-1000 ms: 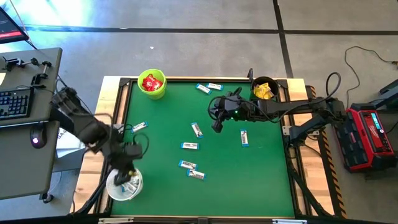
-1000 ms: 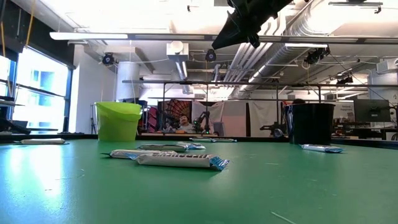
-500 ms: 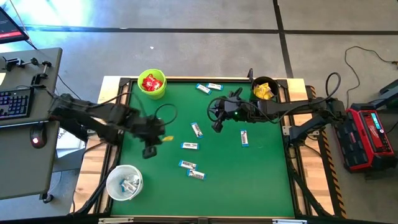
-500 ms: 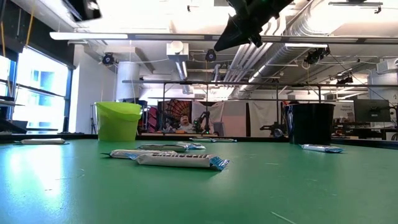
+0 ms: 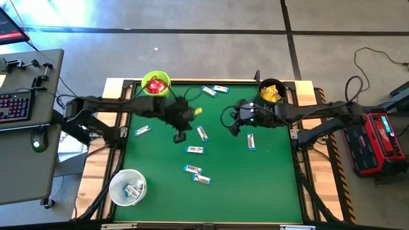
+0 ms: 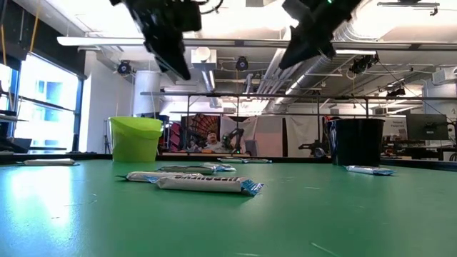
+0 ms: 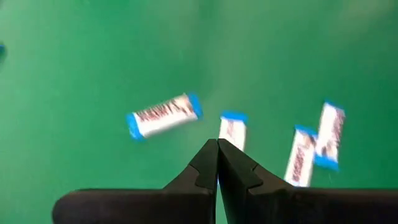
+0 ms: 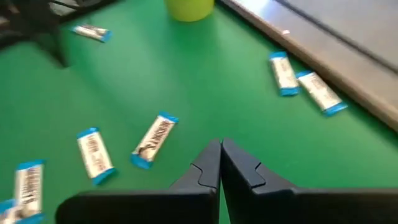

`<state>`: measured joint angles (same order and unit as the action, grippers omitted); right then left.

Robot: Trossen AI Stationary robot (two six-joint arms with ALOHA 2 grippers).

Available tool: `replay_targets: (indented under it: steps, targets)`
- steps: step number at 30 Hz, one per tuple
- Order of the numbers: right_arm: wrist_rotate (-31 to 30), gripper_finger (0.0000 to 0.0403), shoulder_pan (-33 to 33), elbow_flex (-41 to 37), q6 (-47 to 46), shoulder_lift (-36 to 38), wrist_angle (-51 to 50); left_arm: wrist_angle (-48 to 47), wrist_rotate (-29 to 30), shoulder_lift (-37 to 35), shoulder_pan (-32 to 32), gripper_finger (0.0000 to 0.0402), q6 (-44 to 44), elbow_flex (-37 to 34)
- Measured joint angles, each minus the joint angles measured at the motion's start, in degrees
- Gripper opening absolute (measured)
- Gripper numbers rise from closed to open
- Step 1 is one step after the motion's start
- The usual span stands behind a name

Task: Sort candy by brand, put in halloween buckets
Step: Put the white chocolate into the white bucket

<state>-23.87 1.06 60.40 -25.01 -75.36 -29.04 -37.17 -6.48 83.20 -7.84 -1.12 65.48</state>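
Several slim white-and-blue candy bars [image 5: 195, 150] lie flat on the green table [image 5: 268, 185]. My left gripper [image 5: 178, 135] hangs shut and empty above the middle, over the bars [image 7: 165, 116]. My right gripper [image 5: 232, 128] hovers shut and empty a little to its right, with bars [image 8: 155, 140] below it. The lime green bucket [image 5: 156, 86] holds red packets at the far left. At the far right, the black bucket [image 5: 271, 92] holds yellow packets. The white bucket [image 5: 128, 187] stands at the near left with white-and-blue bars in it.
Two bars [image 5: 215, 90] lie by the far edge between the green and black buckets. One bar [image 5: 142, 130] lies near the left edge and another [image 5: 251, 141] lies right of centre. A wooden frame [image 5: 305, 160] rims the table. The near right part of the table is bare.
My left gripper has swung from above the white bucket at the near left toward the table's middle, going far and right, and has come into the low view. My right gripper has shifted a little toward the table's right edge. The candy and buckets have stayed put.
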Motion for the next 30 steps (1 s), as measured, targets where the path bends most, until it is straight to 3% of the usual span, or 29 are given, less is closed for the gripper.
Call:
replay_targets:
  steps: [8,16,21,27,30]
  targets:
    - [2.8,0.0,-1.3,-13.1,-9.4,4.8,13.3,8.2,-1.1,7.0,-11.8,0.0,7.0,2.7]
    - [-0.8,0.0,-4.6,-14.0,-13.6,5.0,13.9,7.5,0.5,20.1,-19.8,0.0007,16.2,11.8]
    - [-2.3,0.0,-5.0,-14.0,-15.8,5.0,13.9,8.7,4.1,26.0,-23.2,0.0041,21.5,16.9]
    - [-3.1,0.0,-5.0,-14.0,-16.1,5.0,14.0,10.6,-0.9,33.0,-27.2,0.0104,23.4,20.4]
    - [-3.1,0.0,-5.0,-14.0,-16.1,5.0,14.0,10.6,-0.6,35.5,-28.2,0.0133,25.5,21.2]
